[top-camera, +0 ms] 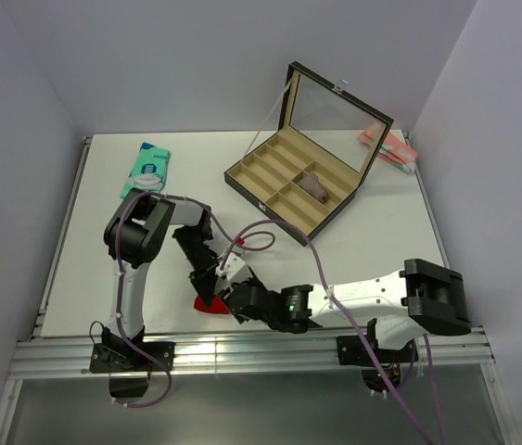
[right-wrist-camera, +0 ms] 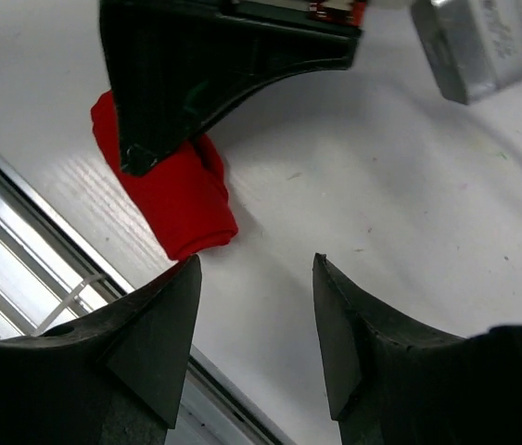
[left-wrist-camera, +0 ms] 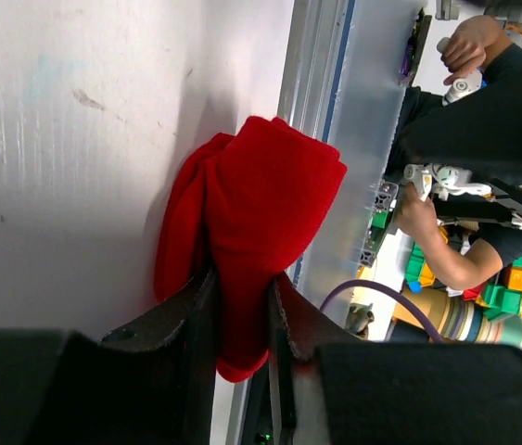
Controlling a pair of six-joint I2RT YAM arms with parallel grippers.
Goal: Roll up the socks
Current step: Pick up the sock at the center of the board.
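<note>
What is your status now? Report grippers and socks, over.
Left gripper shut on red socks, bunched up. Right gripper open, empty, close by. Box far back, not in the way.

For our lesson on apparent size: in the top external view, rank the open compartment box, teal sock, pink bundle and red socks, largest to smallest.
1. open compartment box
2. teal sock and pink bundle: they look alike in size, so no ranking between them
3. red socks, smallest, though partly covered
</note>
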